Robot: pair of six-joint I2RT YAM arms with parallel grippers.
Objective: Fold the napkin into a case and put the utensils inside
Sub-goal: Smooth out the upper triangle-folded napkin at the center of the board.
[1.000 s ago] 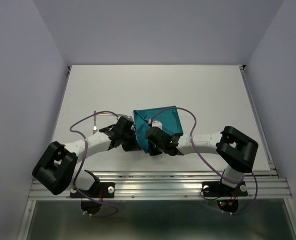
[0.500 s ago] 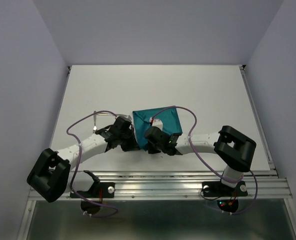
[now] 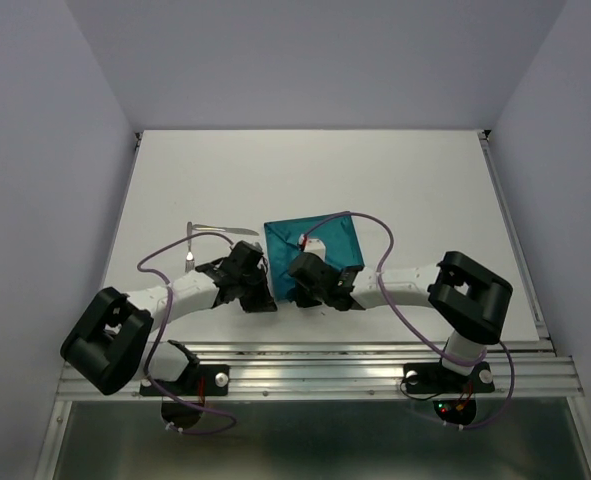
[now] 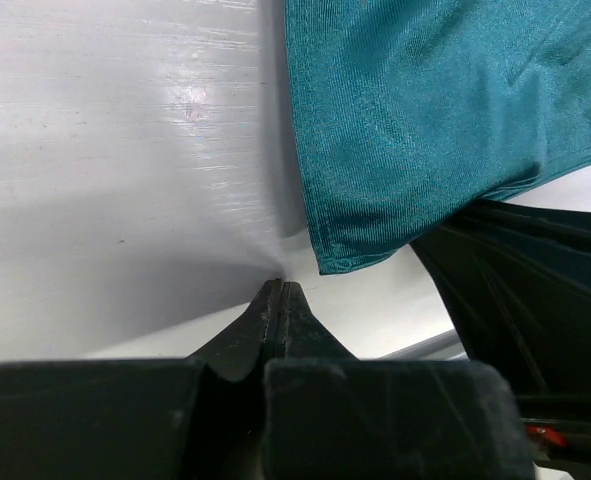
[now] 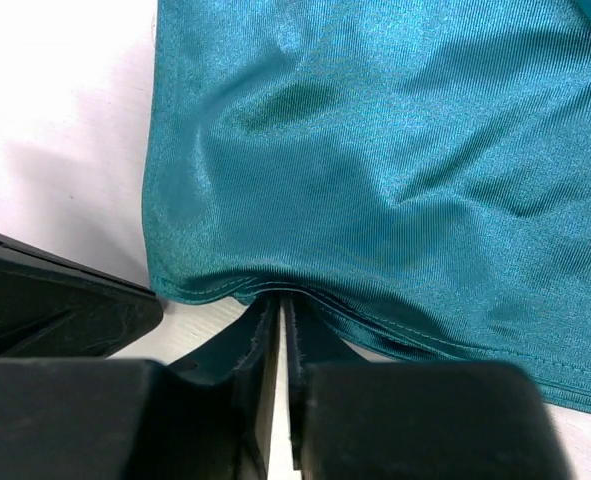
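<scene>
Left wrist: our left gripper (image 4: 280, 287), pressed together, has backed off the napkin (image 4: 415, 120); right gripper (image 5: 278, 298) is starting to open at its hem.

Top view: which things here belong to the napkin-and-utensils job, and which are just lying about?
Job: napkin, utensils, right gripper starting to open at the napkin's edge, left gripper shut beside it.
Just there: table, purple cables, metal rail.

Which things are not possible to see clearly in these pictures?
1. Napkin layers: right wrist view, the right end effector covers the hem.
2. Napkin's near edge: top view, under the same end effector.
3. Utensils: top view, too small to name; absent from wrist views.
</scene>
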